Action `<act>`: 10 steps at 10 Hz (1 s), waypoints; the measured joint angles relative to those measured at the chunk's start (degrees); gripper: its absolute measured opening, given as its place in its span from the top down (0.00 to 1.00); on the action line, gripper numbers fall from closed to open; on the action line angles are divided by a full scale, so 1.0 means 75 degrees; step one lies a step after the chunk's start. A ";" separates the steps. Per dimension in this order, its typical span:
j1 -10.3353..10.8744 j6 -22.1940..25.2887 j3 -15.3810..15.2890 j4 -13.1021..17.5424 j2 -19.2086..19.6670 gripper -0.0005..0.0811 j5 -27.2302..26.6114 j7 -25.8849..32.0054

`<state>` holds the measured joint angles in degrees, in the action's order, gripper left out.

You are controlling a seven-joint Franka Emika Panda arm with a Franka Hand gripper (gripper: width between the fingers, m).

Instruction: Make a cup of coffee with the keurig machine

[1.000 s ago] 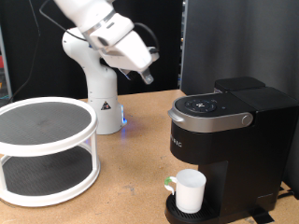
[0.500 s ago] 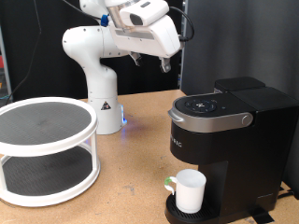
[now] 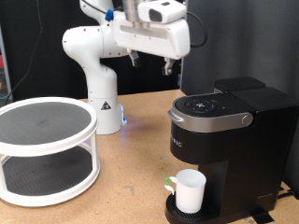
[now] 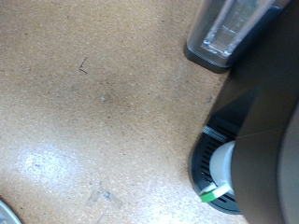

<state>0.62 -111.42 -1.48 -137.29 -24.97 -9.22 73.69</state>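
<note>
- High in the upper middle of the exterior view, the gripper hangs in the air above and behind the keurig machine, well apart from it. Two dark fingers point down beneath the white hand, with open space between them and nothing held, so I read the claw as spread.
- At the lower right of the exterior view, the cup stands upright on the machine's round drip base, directly under the brew head, its green-tinted handle turned toward the frame's left.
- From the wrist view, the hand looks straight down on the tan table; the cup's white rim and green handle peek out from under the black body, and a clear water tank shows at the edge of the picture.
- The machine's lid looks closed, its grey curved handle lying flat along the front of the silver-rimmed top. I see no pod anywhere.
- My judgement: doing this part well means descending squarely over the lid handle, fingers kept wide enough to straddle it, and staying clear of the cup below so it is not knocked off the base.
- A white two-tier turntable sits at the left, out of the way.
</note>
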 joint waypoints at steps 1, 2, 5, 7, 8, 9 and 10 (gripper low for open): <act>0.0005 -0.0014 -0.0148 0.0163 0.0038 0.01 -0.0014 -0.0354; 0.0009 -0.0043 -0.0251 0.0382 0.0135 0.01 -0.0130 -0.0754; 0.0009 -0.0009 -0.0421 0.1212 0.0725 0.01 -0.0209 -0.1712; 0.0009 -0.0059 -0.0484 0.1759 0.1237 0.01 -0.0228 -0.2129; 0.0009 -0.0141 -0.0500 0.1998 0.1478 0.01 -0.0264 -0.2228; 0.0009 -0.0207 -0.0502 0.2209 0.1694 0.01 -0.0325 -0.2240; 0.0010 -0.0217 -0.0503 0.2407 0.1876 0.01 -0.0376 -0.2239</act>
<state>0.70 -113.05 -5.26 -119.23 -10.90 -12.04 56.90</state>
